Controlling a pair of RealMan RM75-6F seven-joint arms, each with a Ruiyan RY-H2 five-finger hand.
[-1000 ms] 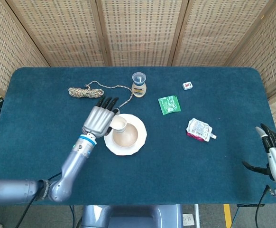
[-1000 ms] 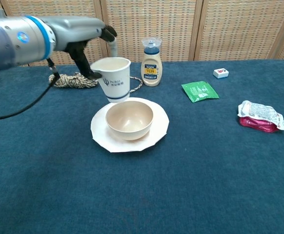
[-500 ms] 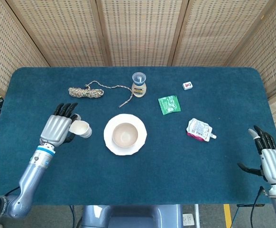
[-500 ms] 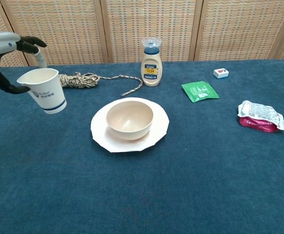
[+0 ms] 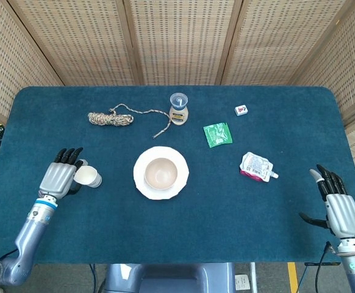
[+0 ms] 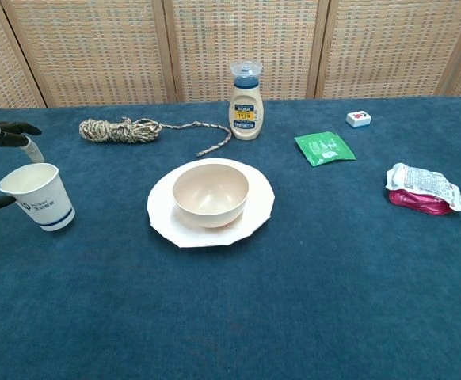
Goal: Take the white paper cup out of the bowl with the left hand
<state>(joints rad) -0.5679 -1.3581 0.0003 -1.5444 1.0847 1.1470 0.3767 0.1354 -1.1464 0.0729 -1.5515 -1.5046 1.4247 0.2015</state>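
Observation:
The white paper cup is upright and low over the blue table, well left of the bowl. My left hand holds it between the thumb and the fingers, which show only at the chest view's left edge. The beige bowl sits empty on a white plate at mid-table. My right hand hovers at the table's front right edge, fingers spread, holding nothing.
A coil of rope lies at the back left. A mayonnaise bottle stands behind the plate. A green packet, a small white box and a red-and-white pouch lie to the right.
My left hand carried the cup from above the bowl's rim out to the left and down toward the table. The right hand shifted slightly inward.

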